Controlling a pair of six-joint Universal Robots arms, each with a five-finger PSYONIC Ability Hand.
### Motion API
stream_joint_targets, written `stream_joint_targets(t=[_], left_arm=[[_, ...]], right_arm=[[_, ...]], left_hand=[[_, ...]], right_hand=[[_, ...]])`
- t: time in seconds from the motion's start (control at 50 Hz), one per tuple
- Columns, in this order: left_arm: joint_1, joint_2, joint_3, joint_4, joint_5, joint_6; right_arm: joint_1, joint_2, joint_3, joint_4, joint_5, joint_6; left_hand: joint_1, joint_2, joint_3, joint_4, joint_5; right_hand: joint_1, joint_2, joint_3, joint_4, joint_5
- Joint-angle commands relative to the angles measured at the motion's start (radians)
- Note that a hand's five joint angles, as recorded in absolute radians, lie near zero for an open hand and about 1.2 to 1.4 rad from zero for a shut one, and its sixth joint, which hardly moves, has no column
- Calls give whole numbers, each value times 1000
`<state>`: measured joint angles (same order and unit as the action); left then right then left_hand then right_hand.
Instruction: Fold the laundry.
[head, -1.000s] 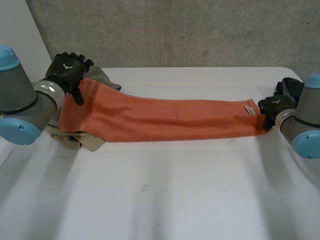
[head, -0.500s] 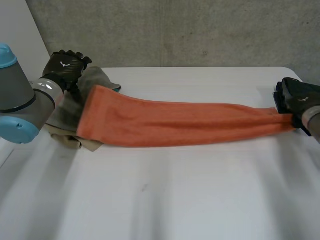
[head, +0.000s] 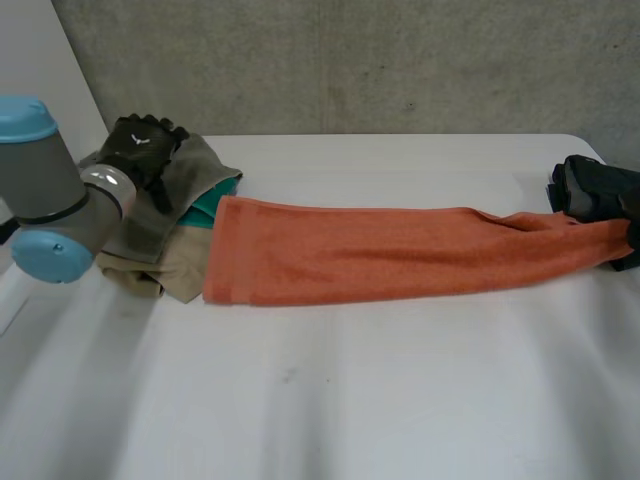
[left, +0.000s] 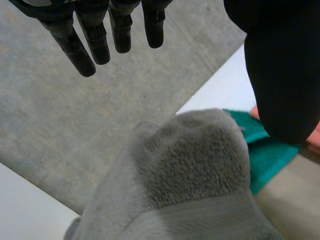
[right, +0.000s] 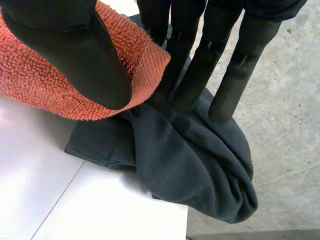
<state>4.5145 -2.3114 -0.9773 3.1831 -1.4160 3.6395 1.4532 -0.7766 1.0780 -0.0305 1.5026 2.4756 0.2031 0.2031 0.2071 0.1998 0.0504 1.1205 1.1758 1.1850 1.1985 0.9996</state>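
A long orange towel (head: 400, 255) lies stretched across the table, from the pile at the left to the right edge. My right hand (right: 75, 50) is shut on its right end (right: 45, 80), pinching the cloth between thumb and straight fingers. My left hand (head: 140, 150) hovers open over the pile, its straight fingers (left: 100, 35) above a grey towel (left: 195, 170) and touching nothing.
The pile at the left holds the grey towel (head: 165, 195), a teal cloth (head: 205, 208) and a beige cloth (head: 165, 280). A dark grey cloth (right: 200, 165) lies bunched on the table's far right corner (head: 585, 190), under my right hand's fingers.
My right hand closed on the orange towel and pulled it to the right. Its left end slid off the pile and away from my left hand, uncovering the grey and teal cloths.
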Motion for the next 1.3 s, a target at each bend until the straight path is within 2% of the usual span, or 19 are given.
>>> stream_joint_targets(t=[0.02,0.24,0.4,0.44,0.46,0.52,0.58,0.62,0.64,0.7,0.76,0.82,0.96,0.98,1.04,1.06,1.08,1.22,1.3], left_arm=[[-3,-149,147,-80,-3,63],[-15,-354,442,-193,12,250],[-18,-490,644,-322,14,324],[-17,-510,680,-348,11,341],[-15,-526,709,-368,6,356],[-3,-549,746,-377,-9,384],[15,-569,778,-350,-124,447],[50,-577,793,-277,-242,514],[69,-580,798,-247,-262,542],[148,-577,796,-157,-268,649],[192,-570,795,-114,-259,697],[206,-548,784,-114,-255,680],[203,-444,645,-92,-218,542],[201,-416,600,-71,-201,510],[196,-367,527,-42,-176,462],[195,-331,473,-29,-160,435],[192,-294,419,-20,-144,412],[175,-131,231,-48,-86,340],[167,1,102,-141,-37,271]], right_arm=[[10,7,31,-20,1,-7],[41,14,80,-65,2,-53],[58,17,102,-83,7,-76],[59,17,103,-83,7,-78],[59,17,103,-83,7,-76],[61,16,103,-83,8,-73],[62,13,105,-83,10,-72],[64,11,106,-83,11,-72],[65,10,106,-83,11,-72],[72,5,112,-83,11,-72],[82,2,118,-85,11,-72],[90,-1,122,-85,11,-72],[113,-12,125,-85,11,-69],[118,-18,128,-85,10,-69],[122,-32,131,-85,8,-66],[124,-41,134,-85,8,-64],[125,-50,137,-85,7,-60],[128,-76,142,-85,5,-46],[122,-82,137,-85,7,-43]], left_hand=[[-29,-29,-33,-25,-50],[-29,-29,-33,-25,-50],[-17,-17,-21,-13,-38],[136,136,132,139,114],[459,459,455,462,437],[1191,1191,1187,1194,1169],[1193,1193,1189,1196,1171],[1193,1193,1189,1196,1171],[1193,1193,1189,1196,1171],[1193,1193,1189,1196,1171],[1193,1193,1189,1196,1171],[1193,1193,1189,1196,1171],[1193,1193,1189,1196,1171],[1130,1130,1126,1133,1108],[456,456,452,459,434],[160,160,156,163,138],[58,58,54,62,36],[-29,-29,-33,-25,-50],[-29,-29,-33,-25,-50]], right_hand=[[276,220,211,198,222],[276,220,211,198,222],[276,220,211,198,222],[276,220,211,198,222],[276,220,211,198,222],[276,220,211,198,222],[276,220,211,198,222],[276,220,211,198,222],[276,220,211,198,222],[276,220,211,198,222],[276,220,211,198,222],[276,220,211,198,222],[276,220,211,198,222],[276,220,211,198,222],[276,220,211,198,222],[276,220,211,198,222],[276,220,211,198,222],[276,220,211,198,222],[276,220,211,198,222]])
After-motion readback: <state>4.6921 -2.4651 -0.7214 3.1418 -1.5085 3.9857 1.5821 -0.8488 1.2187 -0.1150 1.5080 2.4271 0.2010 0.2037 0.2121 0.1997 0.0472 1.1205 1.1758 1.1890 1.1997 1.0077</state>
